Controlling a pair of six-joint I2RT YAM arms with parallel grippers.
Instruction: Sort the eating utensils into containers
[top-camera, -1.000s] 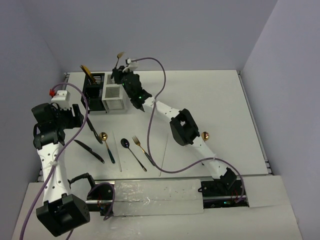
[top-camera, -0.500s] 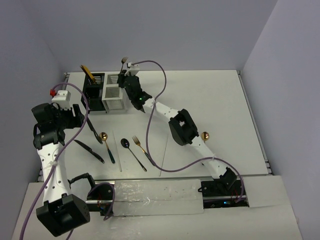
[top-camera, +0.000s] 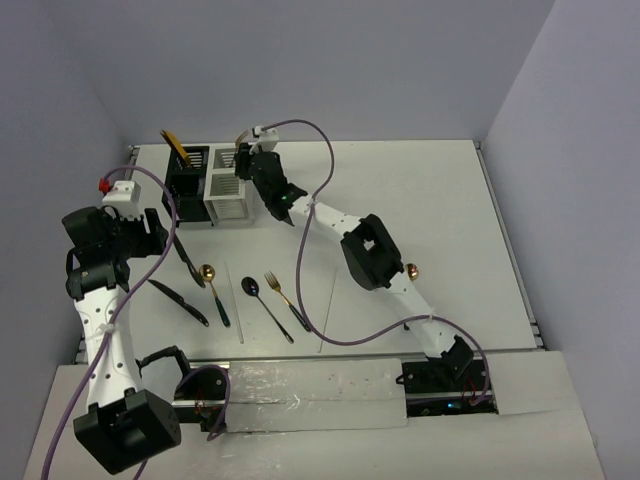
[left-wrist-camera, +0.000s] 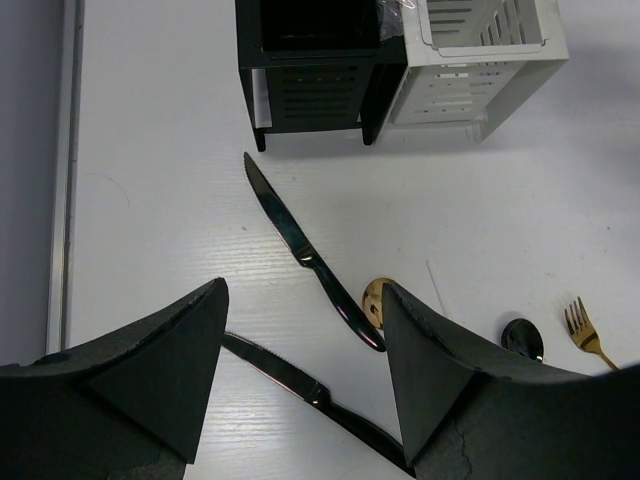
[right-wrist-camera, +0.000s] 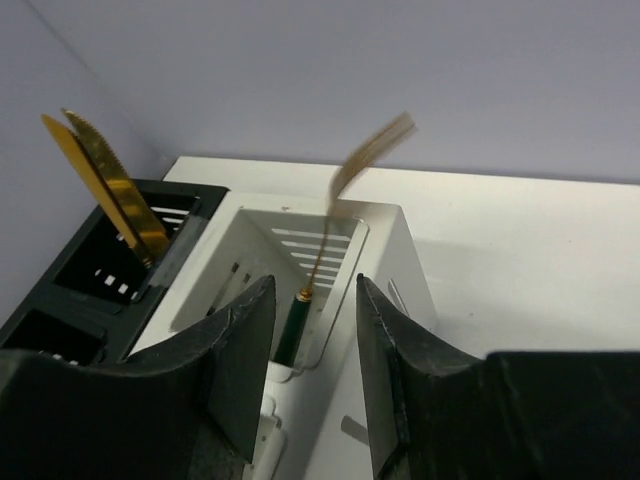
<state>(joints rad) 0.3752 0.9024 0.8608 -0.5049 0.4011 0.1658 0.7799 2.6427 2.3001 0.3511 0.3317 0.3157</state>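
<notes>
My right gripper (right-wrist-camera: 314, 285) is open just above the white caddy (right-wrist-camera: 404, 243). A fork (right-wrist-camera: 294, 322) with a gold head and dark handle stands loose inside that caddy, its head blurred, between my jaws but not gripped. Two gold knives (right-wrist-camera: 112, 182) stand in the black caddy (right-wrist-camera: 88, 268). In the top view the right gripper (top-camera: 244, 160) is over the white caddy (top-camera: 226, 193). My left gripper (left-wrist-camera: 303, 287) is open and empty above two black knives (left-wrist-camera: 308, 256) on the table.
On the table lie a gold spoon (top-camera: 213, 292), a black spoon (top-camera: 266, 307), a gold fork (top-camera: 287, 300) and thin white sticks (top-camera: 241, 312). A gold spoon head (top-camera: 410, 270) peeks out beside the right arm. Walls close in the left, back and right.
The right gripper lowered the fork from above the caddies into the white caddy and opened, letting it go. The left arm has not moved.
</notes>
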